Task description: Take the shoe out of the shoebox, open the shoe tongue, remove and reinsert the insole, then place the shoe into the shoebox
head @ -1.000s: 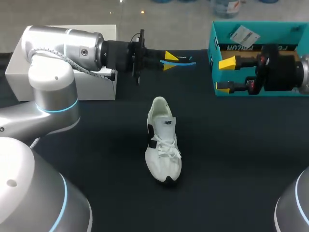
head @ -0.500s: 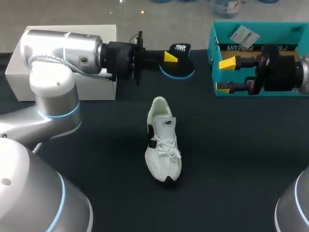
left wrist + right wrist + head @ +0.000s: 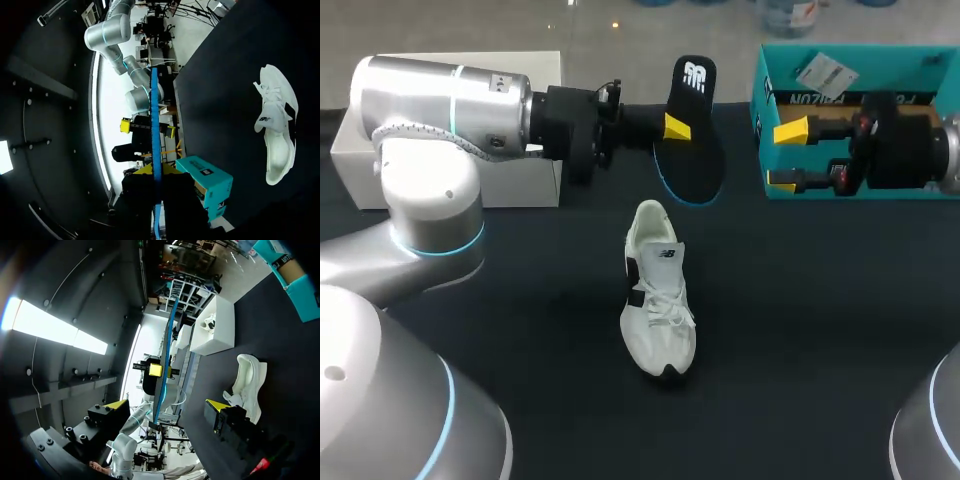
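Progress stood, by my reading, near the middle: the shoe was out of its box and the insole was out of the shoe, so reinserting the insole and returning the shoe to the box remained. On the black tabletop (image 3: 820, 350), a teal carton (image 3: 920, 65) sat open at the far right, well apart from the white shoebox (image 3: 520, 185) at the far left. The shoe (image 3: 658, 300), a white sneaker with dark side panels and white laces, stood upright on its sole near the middle, heel toward the far edge; whether its tongue was pulled open I could not tell. The insole (image 3: 692, 150), black with a blue rim and a white mark at its heel end, hung above the tabletop just beyond the shoe's heel. The left hand (image 3: 677, 127) was clamped on the insole, pinching it across its thickness. The right hand (image 3: 786, 155) hovered in front of the teal carton, fingers spread and empty.
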Controlling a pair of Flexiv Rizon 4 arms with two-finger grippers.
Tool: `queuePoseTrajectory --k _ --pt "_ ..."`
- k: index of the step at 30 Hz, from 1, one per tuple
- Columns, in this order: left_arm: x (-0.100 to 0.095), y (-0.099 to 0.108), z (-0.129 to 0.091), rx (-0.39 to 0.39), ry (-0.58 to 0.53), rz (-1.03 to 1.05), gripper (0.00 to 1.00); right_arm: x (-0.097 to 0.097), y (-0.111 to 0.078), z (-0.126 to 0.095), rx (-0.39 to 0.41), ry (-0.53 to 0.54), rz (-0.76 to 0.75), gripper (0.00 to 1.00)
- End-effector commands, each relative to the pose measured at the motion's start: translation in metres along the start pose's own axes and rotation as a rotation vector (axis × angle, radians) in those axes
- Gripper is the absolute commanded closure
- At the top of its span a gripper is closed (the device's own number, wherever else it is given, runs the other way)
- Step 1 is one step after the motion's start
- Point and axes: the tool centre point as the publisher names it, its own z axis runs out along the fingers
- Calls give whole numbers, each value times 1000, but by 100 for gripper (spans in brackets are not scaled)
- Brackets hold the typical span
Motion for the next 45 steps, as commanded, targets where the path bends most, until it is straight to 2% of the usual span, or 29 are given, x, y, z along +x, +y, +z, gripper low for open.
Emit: queuePoseTrajectory --k 1,6,15,21,22,25,27,33,42,45 --pt "9 -2 4 -27 -106 -11 100 0 0 1 -2 -2 0 0" --pt "9 -2 6 -23 -116 -13 100 4 5 3 5 21 -12 0" --pt "6 -5 20 -20 -135 -6 100 2 19 19 78 2 6 0" --pt "5 -3 29 -59 -151 35 100 -2 24 28 91 4 25 0" --pt "6 -3 30 -67 -145 55 100 -3 24 30 92 6 34 3" --pt "8 -5 33 -70 -149 56 100 -5 23 33 95 7 51 40" --pt "9 -6 35 -71 -152 54 100 -6 23 34 96 8 56 49" --pt "10 -7 39 -71 -147 63 100 -6 24 37 100 11 58 56" --pt "9 -2 44 -94 -158 59 100 -7 23 48 130 14 67 58" --pt "9 -2 45 -95 -161 62 100 -8 23 49 132 16 69 64"
